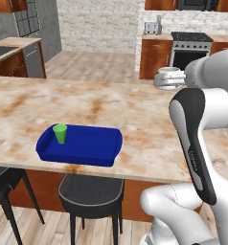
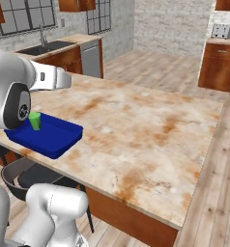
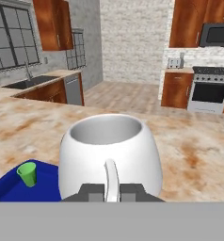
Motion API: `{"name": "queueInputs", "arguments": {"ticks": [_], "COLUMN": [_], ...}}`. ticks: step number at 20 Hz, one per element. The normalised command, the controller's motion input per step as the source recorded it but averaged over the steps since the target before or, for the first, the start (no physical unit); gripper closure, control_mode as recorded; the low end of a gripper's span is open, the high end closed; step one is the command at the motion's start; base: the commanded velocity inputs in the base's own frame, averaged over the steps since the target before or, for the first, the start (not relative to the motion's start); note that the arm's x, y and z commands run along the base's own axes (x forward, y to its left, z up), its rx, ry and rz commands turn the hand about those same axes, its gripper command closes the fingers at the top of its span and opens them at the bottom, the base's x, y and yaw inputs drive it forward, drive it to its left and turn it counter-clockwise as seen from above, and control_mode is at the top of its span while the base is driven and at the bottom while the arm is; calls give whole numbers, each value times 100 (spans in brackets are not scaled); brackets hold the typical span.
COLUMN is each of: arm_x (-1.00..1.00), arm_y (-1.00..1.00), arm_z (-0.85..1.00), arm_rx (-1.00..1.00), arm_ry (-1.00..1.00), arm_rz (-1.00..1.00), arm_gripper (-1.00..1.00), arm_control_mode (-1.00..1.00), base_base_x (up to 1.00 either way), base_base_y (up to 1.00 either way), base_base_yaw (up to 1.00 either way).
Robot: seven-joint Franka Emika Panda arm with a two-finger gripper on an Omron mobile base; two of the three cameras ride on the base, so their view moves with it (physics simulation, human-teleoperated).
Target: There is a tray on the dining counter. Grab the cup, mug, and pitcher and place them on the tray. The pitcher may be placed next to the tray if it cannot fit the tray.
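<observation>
Clenched on the handle of the mug [image 3: 109,155], the jaws [image 3: 112,192] hold it upright and clear of the worktop [image 1: 135,110], as I read it from the hand view. From the left base view I see the mug [image 1: 169,76] carried high beside the arm, well apart from the tray [image 1: 94,155]. That tray sits near the worktop's near edge, toward its left end, with the cup [image 1: 60,133] standing upright in its left part. So one vessel is placed, the mug is in transit, and I judge it has yet to be brought over and set down. I cannot find the pitcher from these angles; it may lie out of frame, so it remains to be fetched.
</observation>
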Motion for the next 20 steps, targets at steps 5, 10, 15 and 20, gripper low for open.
{"name": "queueInputs", "arguments": {"ticks": [5, 10, 15, 20], "arm_x": [0, 2, 20, 14], "arm_y": [10, 25, 51, 61], "arm_z": [-8, -18, -25, -16], "arm_rx": [-1, -2, -7, -9], "arm_ry": [0, 0, 2, 10], "arm_rz": [10, 25, 20, 10], "arm_gripper": [100, 100, 100, 100], "arm_control_mode": [-100, -100, -100, -100], "base_base_x": [0, 0, 0, 0], "base_base_y": [0, 0, 0, 0], "base_base_yaw": [0, 0, 0, 0]}}
